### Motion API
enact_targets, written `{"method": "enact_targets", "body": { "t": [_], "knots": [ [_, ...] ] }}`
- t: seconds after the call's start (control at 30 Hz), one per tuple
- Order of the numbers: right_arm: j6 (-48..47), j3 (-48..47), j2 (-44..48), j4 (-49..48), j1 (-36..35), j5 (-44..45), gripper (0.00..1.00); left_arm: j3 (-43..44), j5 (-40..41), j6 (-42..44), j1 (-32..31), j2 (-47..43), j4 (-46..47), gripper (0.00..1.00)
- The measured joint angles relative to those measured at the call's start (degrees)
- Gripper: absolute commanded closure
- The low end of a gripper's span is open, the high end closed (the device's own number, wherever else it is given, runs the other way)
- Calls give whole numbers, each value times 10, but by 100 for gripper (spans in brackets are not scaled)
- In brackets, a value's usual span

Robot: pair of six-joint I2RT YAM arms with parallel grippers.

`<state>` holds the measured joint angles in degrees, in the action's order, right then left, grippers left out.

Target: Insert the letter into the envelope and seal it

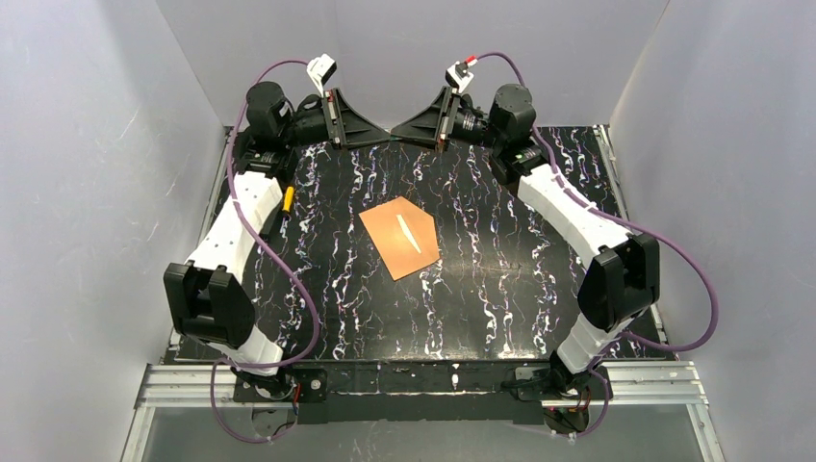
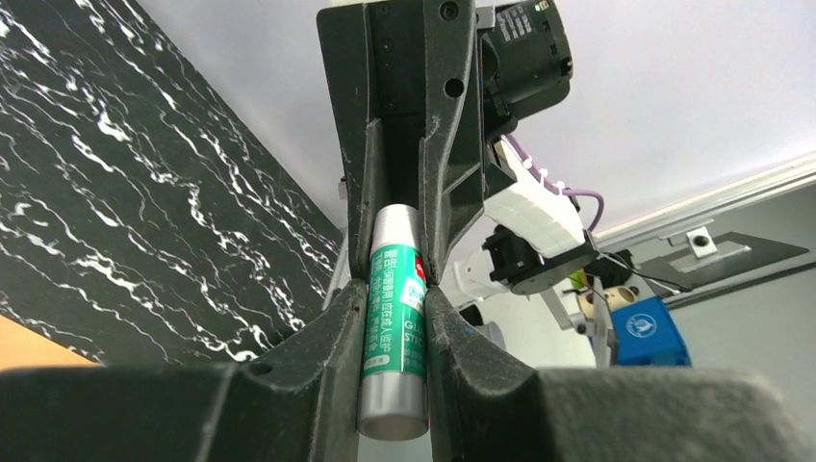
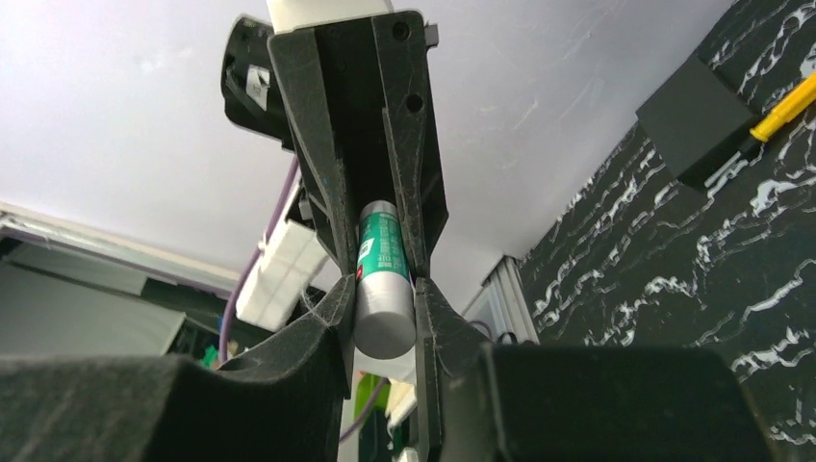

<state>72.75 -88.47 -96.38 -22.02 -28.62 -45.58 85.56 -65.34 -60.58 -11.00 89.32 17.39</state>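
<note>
Top external has the envelope flat mid-table with a pale sliver on it, and a yellow-handled tool left. Farther back, 2 grippers meet tip to tip. Only the wrist cams show the glue stick: left gripper and right gripper each pinch 1 end, jaws narrow.

The envelope lies flat at the centre of the overhead frame, orange-brown kraft paper, turned askew with its pointed end toward the top; a thin pale sliver runs slantwise along its middle, too small to identify
</note>
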Motion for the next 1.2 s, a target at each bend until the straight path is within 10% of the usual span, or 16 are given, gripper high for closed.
{"method": "enact_targets", "body": {
  "t": [0.37,0.87,1.2],
  "knots": [
    [-163,-52,-24,159,12,-75,99,-27,-67,-34,6,37,8,100],
    [-188,-1,4,78,77,-130,99,-27,-57,-55,74,97,1,100],
    [-452,-29,-15,482,91,192,99,-36,-53,-27,63,86,-2,100]
  ]
}}
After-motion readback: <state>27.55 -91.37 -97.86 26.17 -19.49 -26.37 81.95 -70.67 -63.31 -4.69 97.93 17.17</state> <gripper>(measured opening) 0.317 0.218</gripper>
